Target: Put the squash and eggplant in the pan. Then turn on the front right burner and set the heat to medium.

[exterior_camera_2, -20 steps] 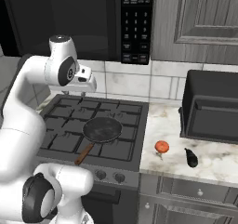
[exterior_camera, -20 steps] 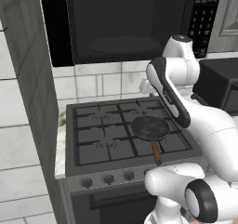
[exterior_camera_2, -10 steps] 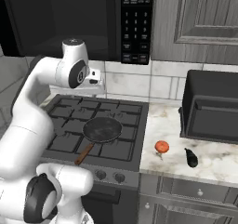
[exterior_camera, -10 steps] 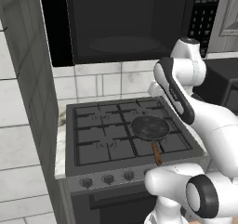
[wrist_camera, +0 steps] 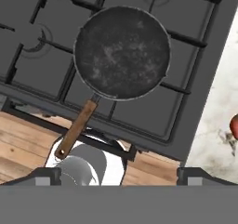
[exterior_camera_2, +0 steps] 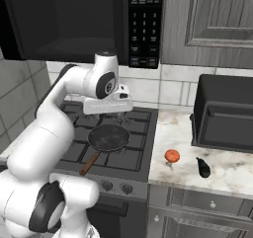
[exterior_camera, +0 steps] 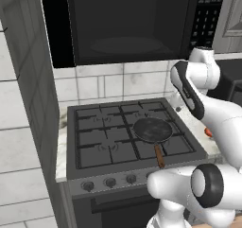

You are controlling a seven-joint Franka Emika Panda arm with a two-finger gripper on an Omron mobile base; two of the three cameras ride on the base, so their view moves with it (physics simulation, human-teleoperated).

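Now the gripper (exterior_camera_2: 118, 114) hangs high above the pan (exterior_camera_2: 108, 136), its jaws spread wide and holding nothing, where a second ago they were far more closed. The pan sits bare on the front right burner (exterior_camera: 152, 130), near the stove's front right corner. The squash (exterior_camera_2: 172, 156) and eggplant (exterior_camera_2: 202, 167) lie on the surface right of the stove, near its front edge. Judging by that, neither vegetable is in yet; a first pick comes next.
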